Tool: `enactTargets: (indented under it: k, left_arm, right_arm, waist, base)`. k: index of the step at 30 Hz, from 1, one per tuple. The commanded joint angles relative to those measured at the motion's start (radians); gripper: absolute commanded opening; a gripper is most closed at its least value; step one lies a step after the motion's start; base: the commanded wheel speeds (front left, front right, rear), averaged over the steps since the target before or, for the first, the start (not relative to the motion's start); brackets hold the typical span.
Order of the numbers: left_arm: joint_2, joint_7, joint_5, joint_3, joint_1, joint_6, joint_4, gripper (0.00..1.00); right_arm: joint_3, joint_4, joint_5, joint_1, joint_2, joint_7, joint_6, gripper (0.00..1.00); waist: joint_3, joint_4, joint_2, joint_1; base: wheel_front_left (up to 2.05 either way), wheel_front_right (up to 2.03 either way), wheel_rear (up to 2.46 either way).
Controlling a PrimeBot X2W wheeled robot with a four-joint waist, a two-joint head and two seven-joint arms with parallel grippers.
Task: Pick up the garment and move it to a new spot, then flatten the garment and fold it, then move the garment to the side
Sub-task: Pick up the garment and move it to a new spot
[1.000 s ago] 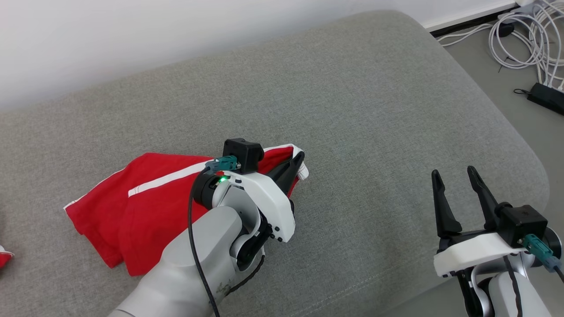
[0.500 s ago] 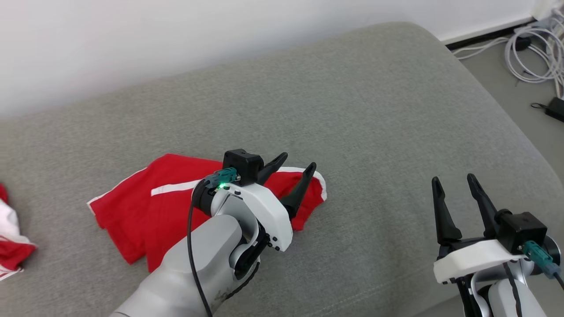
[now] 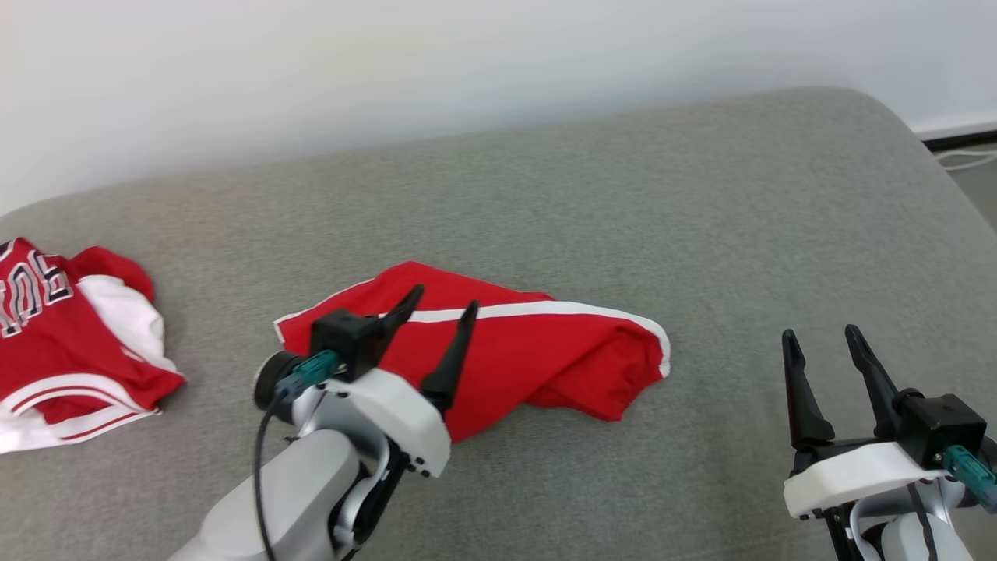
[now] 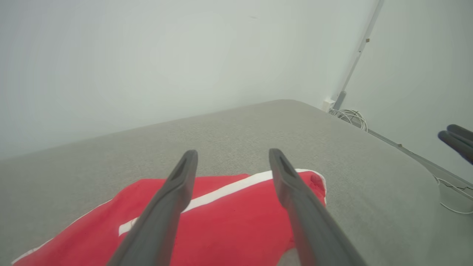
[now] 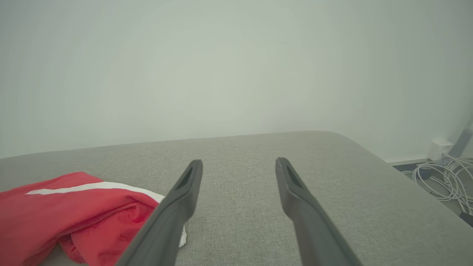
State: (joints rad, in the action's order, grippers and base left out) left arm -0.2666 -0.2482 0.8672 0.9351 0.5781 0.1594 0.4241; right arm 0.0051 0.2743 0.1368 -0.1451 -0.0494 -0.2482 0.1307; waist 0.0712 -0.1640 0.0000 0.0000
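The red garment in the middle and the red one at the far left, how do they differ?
The middle garment is plain red with a white stripe; the left garment bears black-and-white lettering. The middle garment lies under the open left gripper; the left garment lies apart from it. Both are red and white, rumpled, on the grey cushion.

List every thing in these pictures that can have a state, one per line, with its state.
red garment, lying rumpled on the grey cushion, unheld.
left gripper, jaws open, empty, over the garment.
right gripper, jaws open, empty, apart from the garment.
red and white jersey, bunched up at the cushion's left end.
cables, coiled on the floor.
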Motion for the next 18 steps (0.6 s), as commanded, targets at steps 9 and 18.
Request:
enactTargets:
  k: [9, 18]
  left_arm:
    - [-0.146, -0.013, -0.024, -0.196, -0.153, 0.164, -0.26, 1.0]
    - [-0.216, -0.013, -0.023, -0.336, -0.343, 0.225, -0.37, 1.0]
  right_arm:
    - [-0.01, -0.02, -0.019, 0.017, -0.028, -0.014, 0.0, 1.0]
    - [-0.017, -0.032, -0.048, 0.062, -0.027, -0.014, 0.0, 1.0]
  waist:
    - [-0.038, 0.1, 0.0, 0.0]
    - [-0.072, 0.115, 0.0, 0.0]
  base:
    - [0.0, 0.0, 0.0]
    - [0.0, 0.0, 0.0]
